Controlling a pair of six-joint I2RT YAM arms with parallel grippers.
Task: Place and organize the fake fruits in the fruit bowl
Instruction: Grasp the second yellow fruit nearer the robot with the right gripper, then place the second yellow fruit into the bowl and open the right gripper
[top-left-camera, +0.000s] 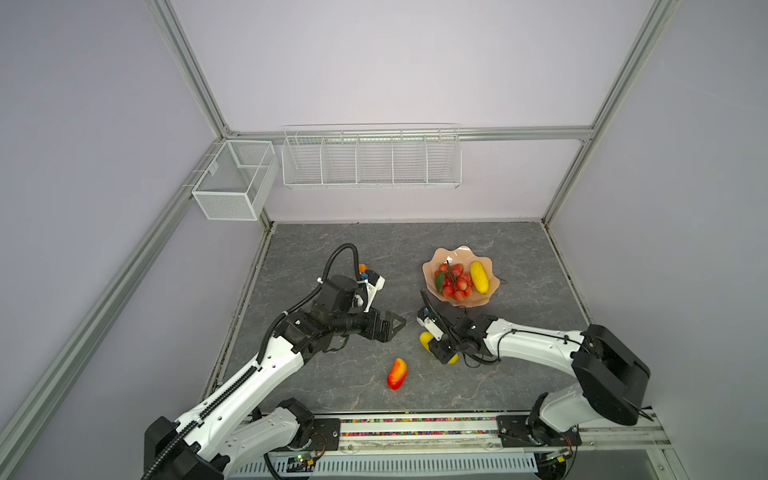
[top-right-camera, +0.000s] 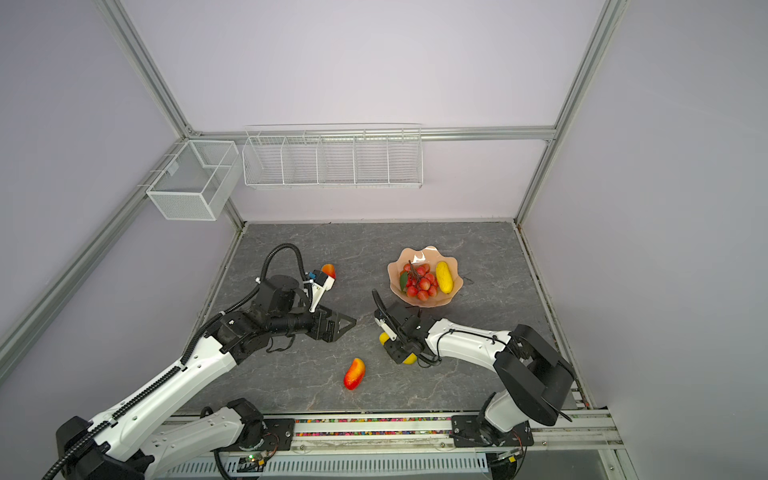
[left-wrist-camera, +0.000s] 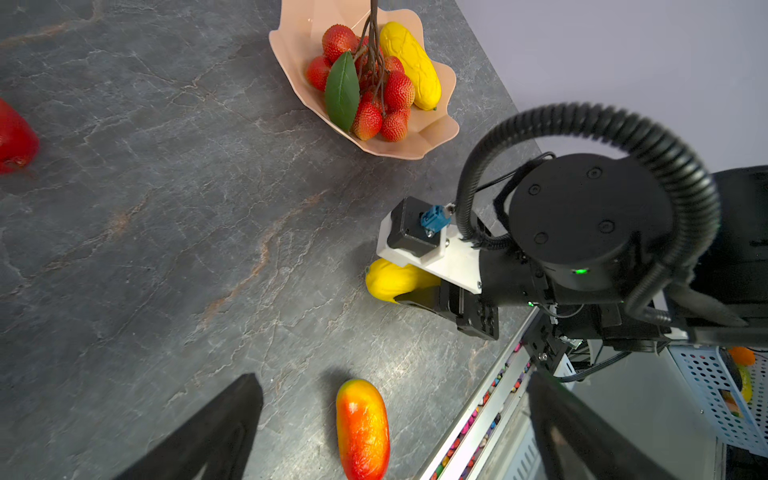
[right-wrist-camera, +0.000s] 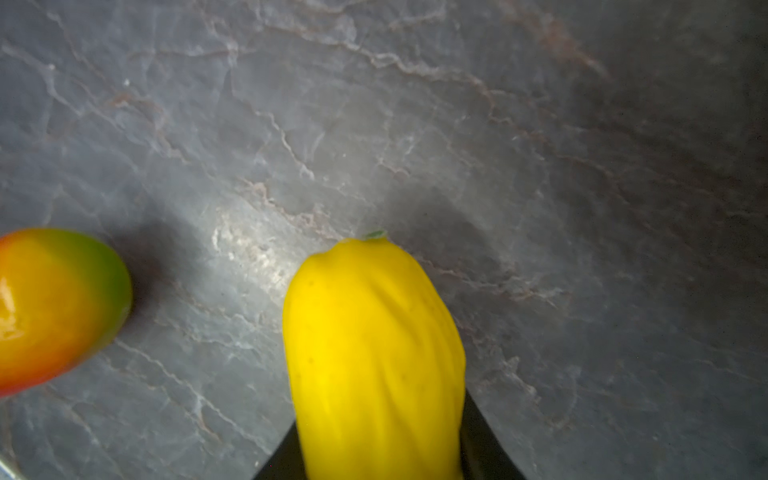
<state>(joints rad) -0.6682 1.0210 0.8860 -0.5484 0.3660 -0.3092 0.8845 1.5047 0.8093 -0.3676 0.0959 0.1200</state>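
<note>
The peach-pink fruit bowl (top-left-camera: 432, 266) (top-right-camera: 395, 270) (left-wrist-camera: 291, 45) stands at the back right, holding a bunch of red berries (top-left-camera: 455, 282) and one yellow ribbed fruit (top-left-camera: 479, 277). In front of the bowl, my right gripper (top-left-camera: 435, 345) (right-wrist-camera: 379, 411) is closing on a second yellow fruit (top-left-camera: 426, 338) (left-wrist-camera: 390, 280) (right-wrist-camera: 374, 353), low over the table, with a finger on each side. A red-orange mango (top-left-camera: 397, 373) (left-wrist-camera: 363, 428) (right-wrist-camera: 58, 307) lies near the front. Another mango (top-right-camera: 328, 270) (left-wrist-camera: 14, 137) lies behind my left wrist. My left gripper (top-left-camera: 399, 322) (left-wrist-camera: 392, 378) is open and empty.
White wire baskets (top-left-camera: 371, 160) and a mesh box (top-left-camera: 235, 178) hang on the back and left walls. A rail with coloured bits (top-left-camera: 415, 428) runs along the table's front edge. The two grippers face each other across a narrow gap mid-table.
</note>
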